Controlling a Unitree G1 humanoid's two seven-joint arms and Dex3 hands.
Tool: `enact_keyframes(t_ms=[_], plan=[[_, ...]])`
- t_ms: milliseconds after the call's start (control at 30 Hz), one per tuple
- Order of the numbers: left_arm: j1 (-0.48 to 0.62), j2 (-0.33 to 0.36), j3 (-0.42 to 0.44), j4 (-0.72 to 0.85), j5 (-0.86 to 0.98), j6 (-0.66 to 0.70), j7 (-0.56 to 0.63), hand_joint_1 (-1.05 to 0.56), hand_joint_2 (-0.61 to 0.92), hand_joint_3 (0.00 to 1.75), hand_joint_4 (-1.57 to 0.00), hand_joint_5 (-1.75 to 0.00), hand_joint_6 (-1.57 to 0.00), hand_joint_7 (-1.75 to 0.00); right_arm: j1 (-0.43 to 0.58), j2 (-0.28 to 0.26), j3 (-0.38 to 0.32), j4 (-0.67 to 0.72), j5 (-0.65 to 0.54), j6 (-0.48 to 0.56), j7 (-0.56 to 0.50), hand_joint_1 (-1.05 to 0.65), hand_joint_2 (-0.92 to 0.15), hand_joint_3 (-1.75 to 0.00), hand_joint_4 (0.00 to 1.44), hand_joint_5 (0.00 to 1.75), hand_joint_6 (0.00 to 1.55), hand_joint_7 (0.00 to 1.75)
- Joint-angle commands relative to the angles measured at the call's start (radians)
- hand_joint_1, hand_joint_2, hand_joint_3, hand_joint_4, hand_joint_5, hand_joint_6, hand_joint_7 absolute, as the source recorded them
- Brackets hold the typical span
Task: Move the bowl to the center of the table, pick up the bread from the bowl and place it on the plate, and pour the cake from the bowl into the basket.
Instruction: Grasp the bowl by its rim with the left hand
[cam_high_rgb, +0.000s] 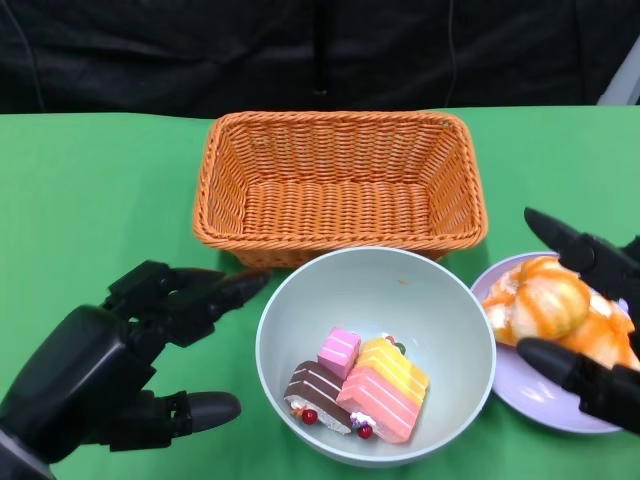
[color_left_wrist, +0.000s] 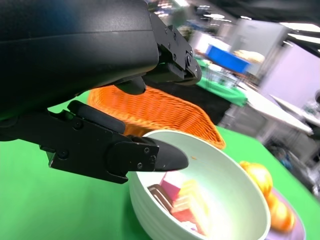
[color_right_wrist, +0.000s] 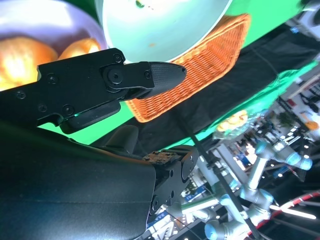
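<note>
Across the whole head view spreads a green tabletop (cam_high_rgb: 90, 180), with dark cloth beyond its far edge. Toward the far edge, near the middle, stands an orange wicker basket (cam_high_rgb: 340, 185), rectangular and holding nothing. Just in front of it, toward the near edge, sits a pale green bowl (cam_high_rgb: 375, 355), its far rim close against the basket's front wall. Inside the bowl lie cake slices (cam_high_rgb: 360, 385): a pink cube, a chocolate-brown piece with red berries, and a striped pink, orange and yellow wedge, bunched together in the nearer half.

At the near left corner is the left hand (cam_high_rgb: 120, 360), large and black, released and holding nothing. Its fingers are spread apart and point toward the bowl; the fingertips stop just short of the bowl's left rim. The left wrist view shows one finger (color_left_wrist: 150, 155) close over that rim, though contact cannot be judged.

Near the right edge rests a lilac plate (cam_high_rgb: 540, 395), just beside the bowl's right rim. On it lies the bread (cam_high_rgb: 550, 310), golden and glazed with orange stripes. The right hand (cam_high_rgb: 590, 320) straddles the bread with one finger on the far side and one on the near side, both well above it. It is not grasping the bread. In the right wrist view the bread (color_right_wrist: 22, 57) shows blurred behind that hand's finger (color_right_wrist: 145, 75).
</note>
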Motion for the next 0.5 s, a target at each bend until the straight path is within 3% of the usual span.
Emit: enact_keyframes(t_ms=[33, 367, 500], plan=[[-0.056, 0.044, -0.004, 0.050, 0.097, -0.091, 0.020, -0.41, 0.87, 0.05, -0.02, -0.80, -0.44, -0.05, 0.051, 0.011, -0.017, -0.037, 0.038, -0.044, -0.003, -0.39, -0.92, -0.26, 0.00, 1.12, 0.33, 0.12], [-0.196, 0.066, -0.065, 0.150, 0.371, -0.265, 0.127, -0.43, 0.78, 0.00, -0.08, -0.85, -0.47, -0.05, 0.104, 0.050, 0.011, -0.072, 0.056, -0.066, 0.006, -0.37, -0.91, -0.27, 0.00, 1.08, 0.30, 0.15], [-0.218, 0.050, -0.105, 0.178, 0.471, -0.279, 0.195, -0.35, 0.81, 0.01, -0.11, -0.87, -0.49, -0.06, 0.104, 0.056, 0.002, -0.079, 0.046, -0.057, 0.007, -0.38, -0.91, -0.27, 0.00, 1.09, 0.29, 0.16]])
